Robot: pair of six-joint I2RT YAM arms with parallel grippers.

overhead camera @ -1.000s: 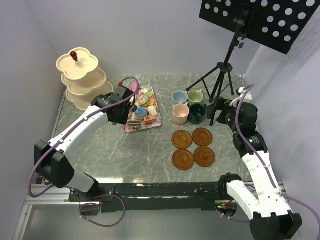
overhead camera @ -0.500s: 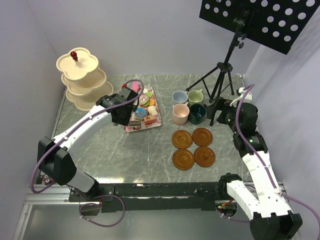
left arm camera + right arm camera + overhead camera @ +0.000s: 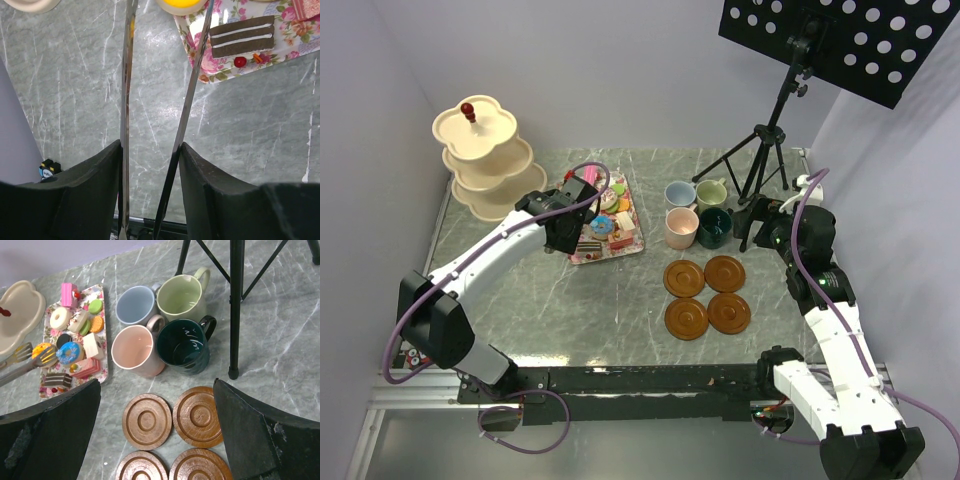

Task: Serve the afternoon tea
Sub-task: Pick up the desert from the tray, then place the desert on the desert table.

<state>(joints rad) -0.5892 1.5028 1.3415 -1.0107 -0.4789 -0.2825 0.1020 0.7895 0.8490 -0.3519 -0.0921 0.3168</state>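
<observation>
The left gripper (image 3: 150, 150), half-closed on slim metal tongs (image 3: 125, 100), aims them lengthwise at a round yellow toy cake (image 3: 180, 3) sitting straight ahead between their blades, while the right gripper (image 3: 156, 390) gapes empty.

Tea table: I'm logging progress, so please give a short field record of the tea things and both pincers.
saucers: four, bare, in a square
mugs: four, grouped beyond the saucers, none on one
stand: far left corner, no cakes seen on it
cakes: on the tray
left pincer: shut on tongs, tips at the tray's left edge
right pincer: open, empty, right of the mugs
</observation>
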